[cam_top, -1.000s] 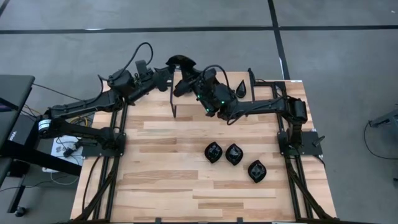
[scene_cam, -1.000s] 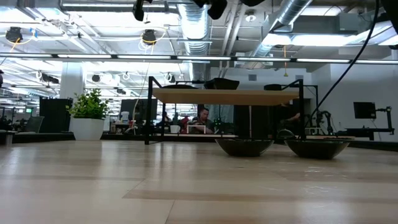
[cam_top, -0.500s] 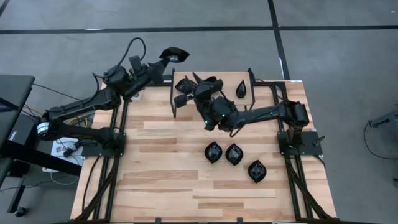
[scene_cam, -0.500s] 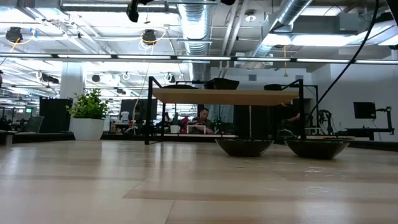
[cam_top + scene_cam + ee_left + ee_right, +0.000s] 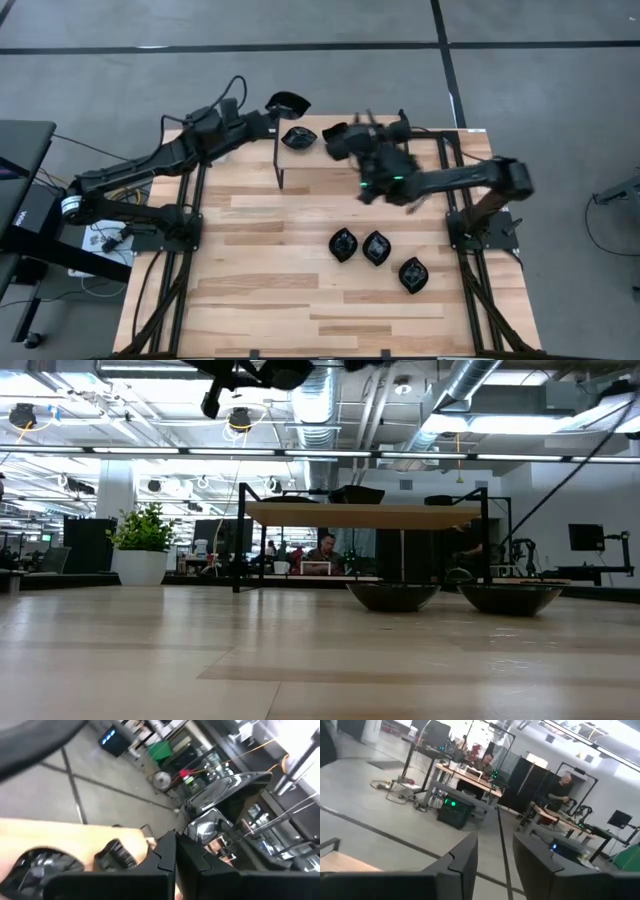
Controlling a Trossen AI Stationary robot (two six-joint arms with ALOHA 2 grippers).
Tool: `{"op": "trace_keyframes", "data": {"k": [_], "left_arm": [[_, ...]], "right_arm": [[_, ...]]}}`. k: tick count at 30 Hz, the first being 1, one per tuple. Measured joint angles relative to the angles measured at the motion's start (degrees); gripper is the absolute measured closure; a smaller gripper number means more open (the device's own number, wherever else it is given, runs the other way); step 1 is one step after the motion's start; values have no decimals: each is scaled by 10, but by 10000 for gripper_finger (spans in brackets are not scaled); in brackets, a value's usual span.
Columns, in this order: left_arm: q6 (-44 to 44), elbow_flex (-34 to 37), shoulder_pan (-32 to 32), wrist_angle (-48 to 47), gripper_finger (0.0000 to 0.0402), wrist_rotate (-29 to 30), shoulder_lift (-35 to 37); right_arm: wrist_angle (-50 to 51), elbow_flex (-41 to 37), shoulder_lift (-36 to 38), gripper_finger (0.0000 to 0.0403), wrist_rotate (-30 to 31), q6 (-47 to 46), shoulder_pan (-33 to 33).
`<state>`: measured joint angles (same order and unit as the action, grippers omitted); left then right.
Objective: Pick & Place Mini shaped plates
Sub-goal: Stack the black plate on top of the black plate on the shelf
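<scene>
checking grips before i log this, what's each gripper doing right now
Left gripper: closed on a black plate.
Right gripper: open, holding nothing.

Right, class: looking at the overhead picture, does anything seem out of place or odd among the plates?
One mini plate hangs past the table's far edge, over the floor, pinched in the shut jaws of the left gripper. The three plates on the tabletop lie flat; nothing looks spilled or broken.
</scene>
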<state>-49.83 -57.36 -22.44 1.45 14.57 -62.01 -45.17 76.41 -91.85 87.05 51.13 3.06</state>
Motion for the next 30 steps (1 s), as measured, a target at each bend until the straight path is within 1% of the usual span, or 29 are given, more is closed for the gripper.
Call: {"op": "trace_keyframes", "data": {"k": [4,7,10,13,16,17,20,22,24,28,30], "left_arm": [[-40,0,-3,-24,398,-4,-16],[-83,-1,-2,-29,398,-30,-41],[-116,-12,-2,-32,398,-57,-71],[-149,-32,-2,-43,398,-78,-98],[-168,-62,-11,-89,398,-109,-119],[-172,-75,-16,-111,398,-121,-124],[-195,-113,-38,-162,398,-154,-136],[-199,-135,-56,-188,398,-176,-141],[-204,-157,-73,-213,398,-198,-147],[-230,-194,-103,-271,398,-239,-155],[-249,-202,-111,-293,398,-251,-158]], "right_arm": [[-2,-93,111,288,-8,-11,9],[6,-164,200,291,-58,-81,24],[62,-216,285,292,-111,-148,41],[206,-243,353,292,-165,-251,54],[399,-245,412,292,-258,-409,56],[450,-245,428,292,-278,-457,51],[568,-245,462,291,-308,-564,36],[613,-245,476,291,-319,-591,33],[639,-245,487,291,-320,-595,31],[694,-244,502,291,-324,-571,31],[728,-244,508,291,-347,-563,31]]}}
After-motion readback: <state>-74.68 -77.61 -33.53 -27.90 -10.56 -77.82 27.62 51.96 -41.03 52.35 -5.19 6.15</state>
